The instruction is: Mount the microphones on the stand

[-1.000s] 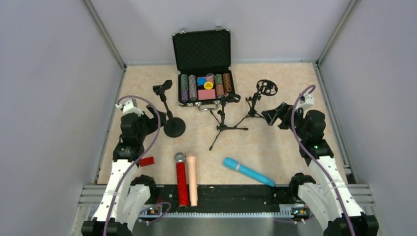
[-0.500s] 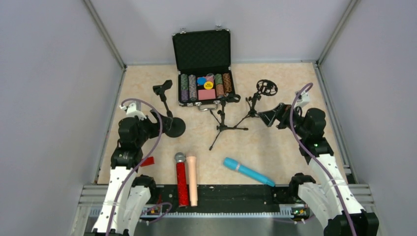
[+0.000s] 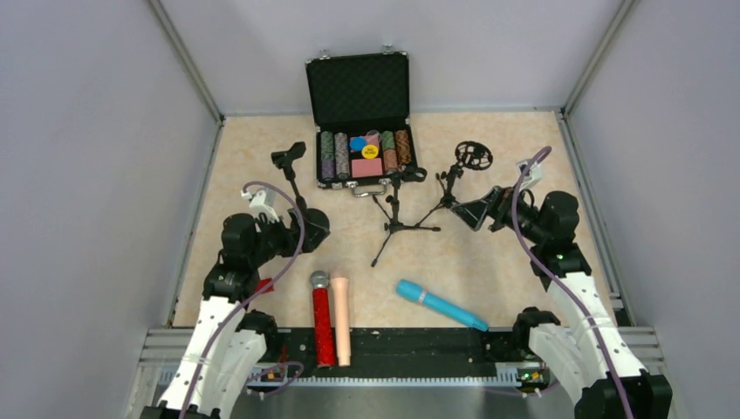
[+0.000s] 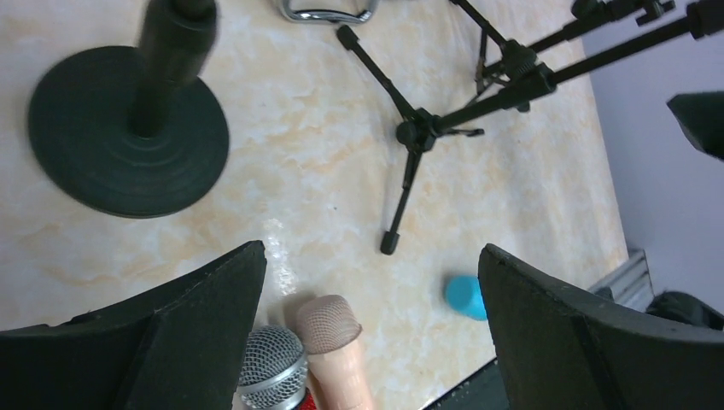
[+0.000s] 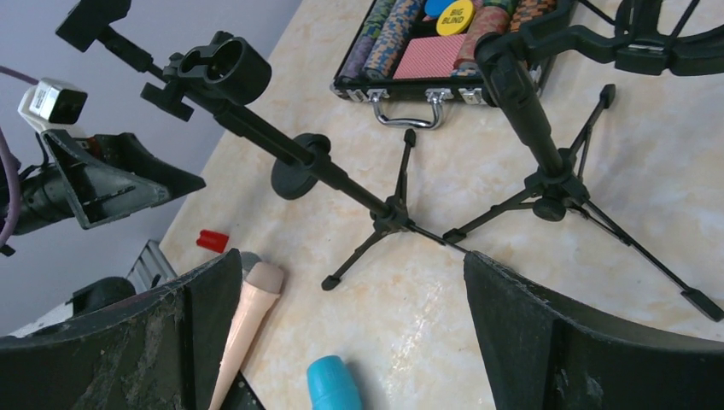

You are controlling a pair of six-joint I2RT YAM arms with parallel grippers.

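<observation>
Left arm swung in and dipped over the last second. Left gripper [image 4: 371, 254] was spread wide and empty, above the heads of the red mic [image 3: 322, 325] and beige mic [image 3: 340, 319], which lay side by side at the near edge. The round-base stand [image 4: 128, 141] was just beyond. Right gripper [image 5: 350, 256] was also spread and empty, and had nudged left toward the tripod stands [image 3: 397, 214]. Blue mic [image 3: 441, 305] lay alone to the right. 3 mics unmoved, 0 mounted. Read it as the approach for pick 1.
</observation>
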